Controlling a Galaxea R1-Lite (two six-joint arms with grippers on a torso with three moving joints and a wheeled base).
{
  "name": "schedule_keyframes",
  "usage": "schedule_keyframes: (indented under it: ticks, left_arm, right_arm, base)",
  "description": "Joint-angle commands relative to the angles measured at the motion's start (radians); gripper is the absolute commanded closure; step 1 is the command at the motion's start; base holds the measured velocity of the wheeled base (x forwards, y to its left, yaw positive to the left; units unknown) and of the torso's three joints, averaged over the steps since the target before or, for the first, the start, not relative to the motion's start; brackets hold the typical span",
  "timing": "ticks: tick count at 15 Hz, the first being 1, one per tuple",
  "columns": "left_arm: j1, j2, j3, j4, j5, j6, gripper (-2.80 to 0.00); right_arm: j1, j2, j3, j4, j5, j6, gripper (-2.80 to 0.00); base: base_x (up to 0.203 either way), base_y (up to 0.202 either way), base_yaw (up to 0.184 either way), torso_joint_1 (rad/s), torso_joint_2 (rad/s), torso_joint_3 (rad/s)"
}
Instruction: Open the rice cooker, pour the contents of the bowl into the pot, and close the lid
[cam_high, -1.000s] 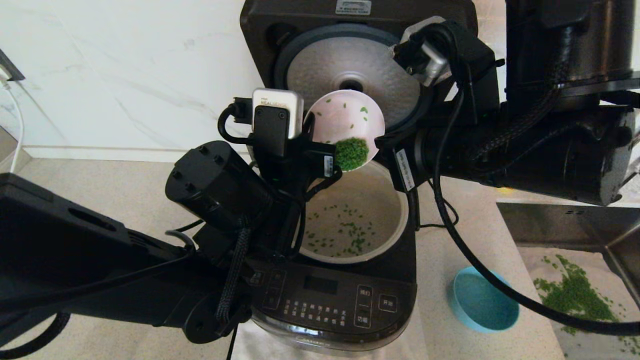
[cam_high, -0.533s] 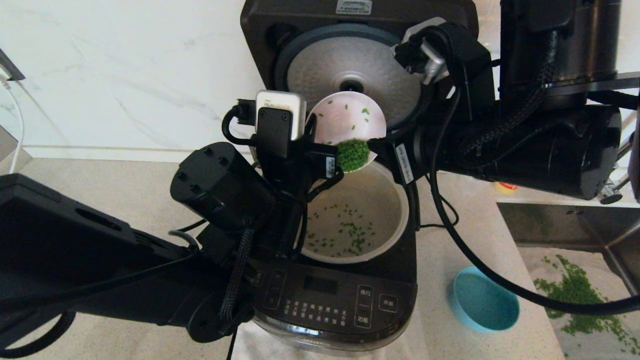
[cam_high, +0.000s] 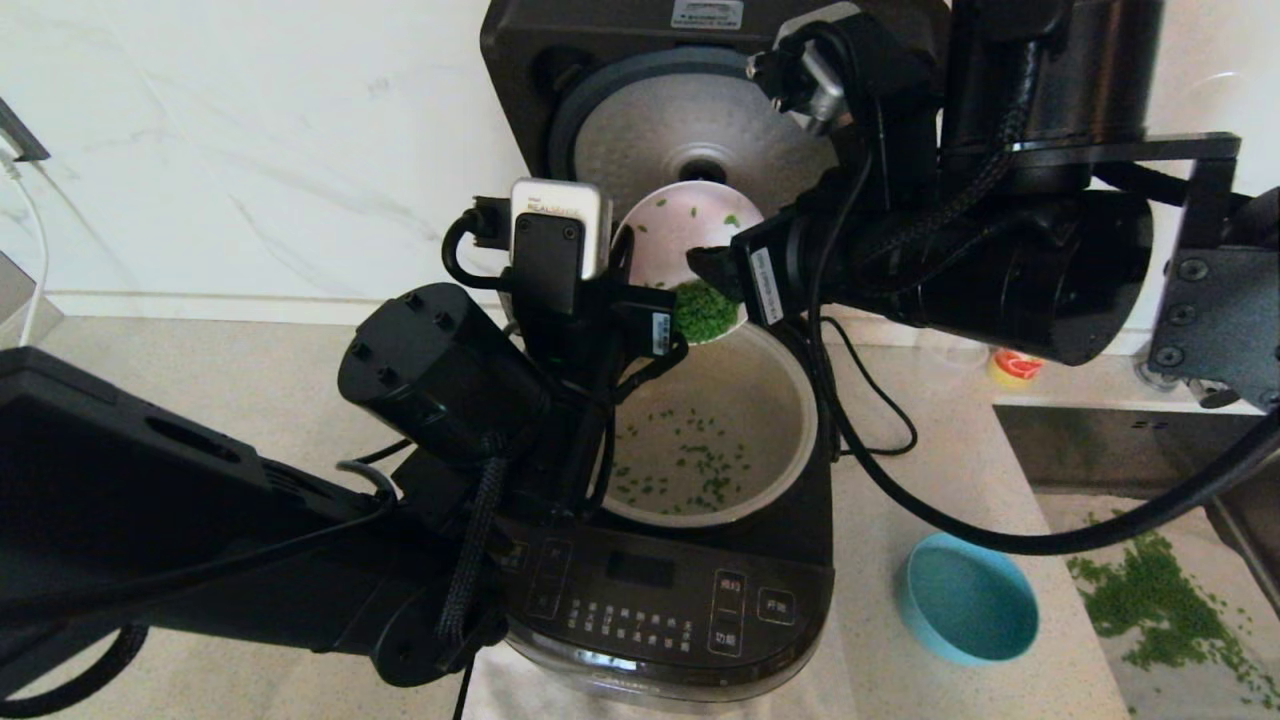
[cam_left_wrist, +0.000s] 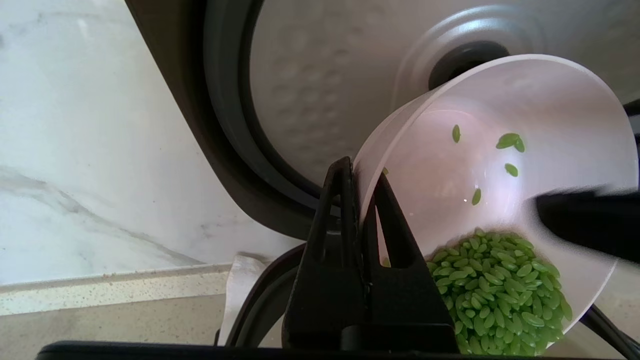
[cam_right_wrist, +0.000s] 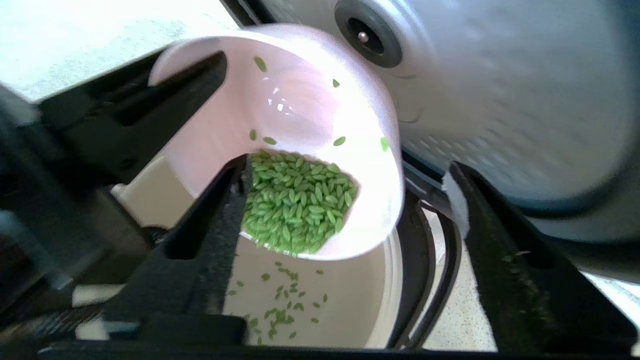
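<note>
Changed since a second ago: right gripper (cam_right_wrist: 345, 200), then beside the bowl's rim, has come in toward the bowl's mouth, its fingers now spread wide, one inside the bowl against the green heap, the other outside the wall on the lid side; whether either touches cannot be told. Left gripper (cam_left_wrist: 362, 200): unmoved, fingers pinched tight on the bowl's rim, one inside and one outside the wall. Bowl (cam_high: 672, 250): pale pink, tipped steeply on its side over the back edge of the pot, mouth facing the right gripper. Contents of the bowl (cam_high: 703, 310): heap of bright-green grains gathered at the lowest part of the wall, at the lip; a few stray grains stuck higher inside. Pot (cam_high: 790, 400): cream, seated in the rice cooker (cam_high: 660, 590), scattered green grains on its floor. Lid (cam_high: 690, 130): raised upright behind the bowl, dimpled silver underside showing. Also present: blue bowl (cam_high: 965, 612) on the counter (cam_high: 250, 360) right of the cooker; loose green grains (cam_high: 1160, 600) in the sink (cam_high: 1100, 430) at far right.
</note>
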Motion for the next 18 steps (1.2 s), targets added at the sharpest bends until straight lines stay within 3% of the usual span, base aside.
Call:
schedule_keyframes:
  ticks: [1, 11, 18]
  left_arm:
    - [0.000, -0.009, 0.000, -0.009, 0.003, 0.002, 0.00]
    - [0.000, -0.020, 0.011, -0.009, 0.003, -0.001, 0.00]
    - [-0.002, -0.012, 0.011, -0.009, 0.003, -0.001, 0.00]
  right_arm:
    - [-0.010, 0.030, -0.015, -0.004, -0.006, -0.003, -2.80]
    - [-0.093, 0.086, -0.133, 0.002, -0.019, -0.001, -2.80]
    - [-0.086, 0.095, -0.156, 0.009, -0.018, 0.004, -2.80]
  base:
    - [0.000, 0.000, 0.000, 0.000, 0.00, 0.000]
    - [0.000, 0.000, 0.000, 0.000, 0.00, 0.000]
    - [0.000, 0.000, 0.000, 0.000, 0.00, 0.000]
